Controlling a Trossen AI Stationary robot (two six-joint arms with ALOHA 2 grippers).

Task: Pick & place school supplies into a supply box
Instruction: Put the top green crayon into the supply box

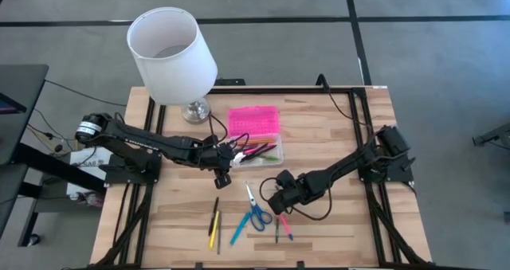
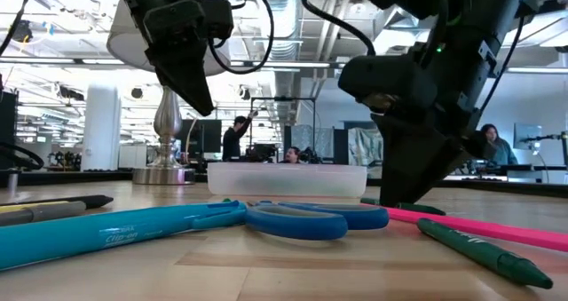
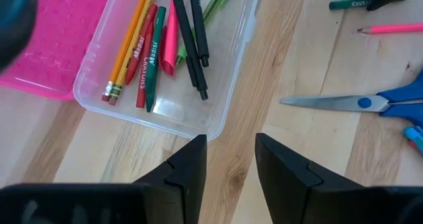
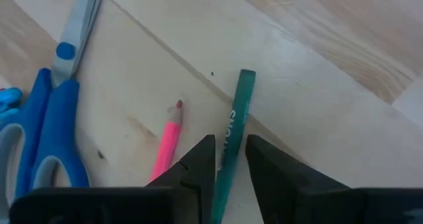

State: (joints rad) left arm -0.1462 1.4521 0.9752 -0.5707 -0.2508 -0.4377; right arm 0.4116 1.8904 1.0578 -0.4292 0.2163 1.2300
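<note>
**Two grippers above the desk, box partly filled**

The supply box (image 1: 256,151) lies near the middle of the desk (image 1: 335,135), a little toward the far edge. Its pink lid (image 1: 254,119) is open and lies flat on the side of the far edge. Inside the clear tray (image 3: 173,112) there are a yellow pencil (image 3: 129,42), a red crayon (image 3: 145,59), a green crayon (image 3: 154,55), two dark pens (image 3: 190,39) and some pink and light green pieces.

The left gripper (image 1: 222,177) hangs just beside the box, on the side of the near edge. Its fingers (image 3: 185,171) stand apart with bare wood between them, and they hold nothing.

The right gripper (image 1: 280,203) is low over the desk, right of the middle and closer to the near edge. Its fingers (image 4: 198,161) are a little apart, one on each side of a green crayon (image 4: 236,135) that lies flat on the wood. I cannot tell if they already press on it. A pink pencil (image 4: 168,141) lies just beside this crayon.

The blue-handled scissors (image 1: 255,209) lie left of the right gripper. A blue pen (image 1: 238,228) lies next to them, and a yellow pen (image 1: 212,232) and a dark pen (image 1: 215,209) lie more to the left, near the near edge. A lamp with a white shade (image 1: 170,53) stands at the far left corner.
</note>
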